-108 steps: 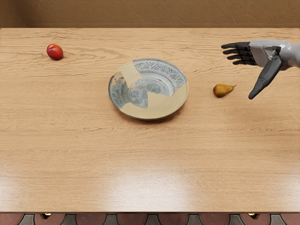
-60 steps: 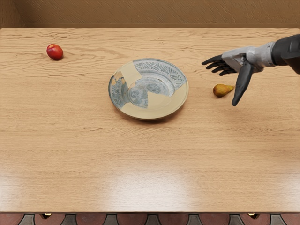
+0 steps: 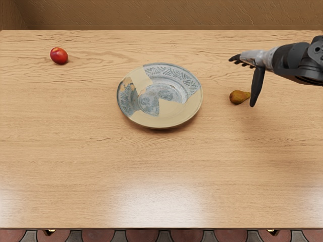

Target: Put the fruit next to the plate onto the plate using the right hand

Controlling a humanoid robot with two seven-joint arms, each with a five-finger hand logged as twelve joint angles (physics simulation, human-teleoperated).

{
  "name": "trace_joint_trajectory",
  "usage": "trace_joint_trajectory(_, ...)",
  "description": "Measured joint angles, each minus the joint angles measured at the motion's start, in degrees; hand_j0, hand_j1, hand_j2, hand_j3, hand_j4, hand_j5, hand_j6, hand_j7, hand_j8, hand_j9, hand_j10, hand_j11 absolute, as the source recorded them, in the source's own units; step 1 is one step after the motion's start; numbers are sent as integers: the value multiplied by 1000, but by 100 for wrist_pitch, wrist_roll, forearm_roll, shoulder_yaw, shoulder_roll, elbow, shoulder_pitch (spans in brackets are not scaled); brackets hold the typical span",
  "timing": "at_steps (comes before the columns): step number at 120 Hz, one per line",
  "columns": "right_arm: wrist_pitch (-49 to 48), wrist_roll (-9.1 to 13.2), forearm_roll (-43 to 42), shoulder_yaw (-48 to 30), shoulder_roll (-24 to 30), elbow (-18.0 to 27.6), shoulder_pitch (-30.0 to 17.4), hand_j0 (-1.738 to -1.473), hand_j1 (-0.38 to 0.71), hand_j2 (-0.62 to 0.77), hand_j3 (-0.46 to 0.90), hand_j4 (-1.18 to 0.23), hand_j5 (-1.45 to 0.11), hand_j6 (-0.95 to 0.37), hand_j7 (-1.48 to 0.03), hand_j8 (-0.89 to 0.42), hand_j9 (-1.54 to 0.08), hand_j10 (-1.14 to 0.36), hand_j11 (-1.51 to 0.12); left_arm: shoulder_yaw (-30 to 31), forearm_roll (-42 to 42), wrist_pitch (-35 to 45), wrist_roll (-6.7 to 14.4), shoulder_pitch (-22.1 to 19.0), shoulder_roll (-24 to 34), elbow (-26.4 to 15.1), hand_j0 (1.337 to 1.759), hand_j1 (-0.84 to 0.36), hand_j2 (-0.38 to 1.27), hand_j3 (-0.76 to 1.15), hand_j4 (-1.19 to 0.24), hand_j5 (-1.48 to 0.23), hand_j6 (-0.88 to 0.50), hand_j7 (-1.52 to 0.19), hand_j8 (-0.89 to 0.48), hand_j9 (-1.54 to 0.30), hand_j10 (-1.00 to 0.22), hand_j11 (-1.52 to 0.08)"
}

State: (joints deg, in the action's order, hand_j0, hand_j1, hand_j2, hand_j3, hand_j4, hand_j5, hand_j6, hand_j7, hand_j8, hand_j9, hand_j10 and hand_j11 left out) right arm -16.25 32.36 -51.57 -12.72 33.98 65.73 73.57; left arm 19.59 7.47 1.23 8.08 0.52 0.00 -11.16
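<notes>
The pear [image 3: 239, 97] is being borne by the bench [image 3: 161, 171], near the right of the plate [image 3: 166, 117] and not touching it. The right hand [image 3: 256, 60] is being held over the bench just beyond the pear, its fingers [image 3: 236, 59] being held spread and empty, with the thumb being pointed down just beside the fruit. A red fruit [image 3: 59, 55] is lying well apart at far left.

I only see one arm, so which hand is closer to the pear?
Right. The right hand hovers open just beyond the pear, one finger hanging down by its right end. The left hand is out of view.
</notes>
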Motion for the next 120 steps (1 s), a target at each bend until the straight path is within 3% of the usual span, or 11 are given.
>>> trace_joint_trajectory(24,938,10,-525,363,-408,-46,-219,-1658,-309,-6,0,-38,-45,-39,-45,-38,-45,-37,-45,0,0,0,0,1,0,0,1658,349,0,0,0,0,0,0,0,0,0,0)
trace_joint_trajectory(55,1276,13,-756,687,-546,-126,-314,-1658,-253,-15,0,-85,-106,-87,-105,-85,-106,-84,-106,0,0,0,0,-6,0,0,1658,349,0,0,0,0,0,0,0,0,0,0)
trace_joint_trajectory(120,1316,-42,-914,1033,-1410,-1309,-377,-1658,-170,-28,0,-154,-197,-156,-196,-155,-196,-153,-196,0,0,0,0,-1,0,0,1658,349,0,0,0,0,0,0,0,0,0,0)
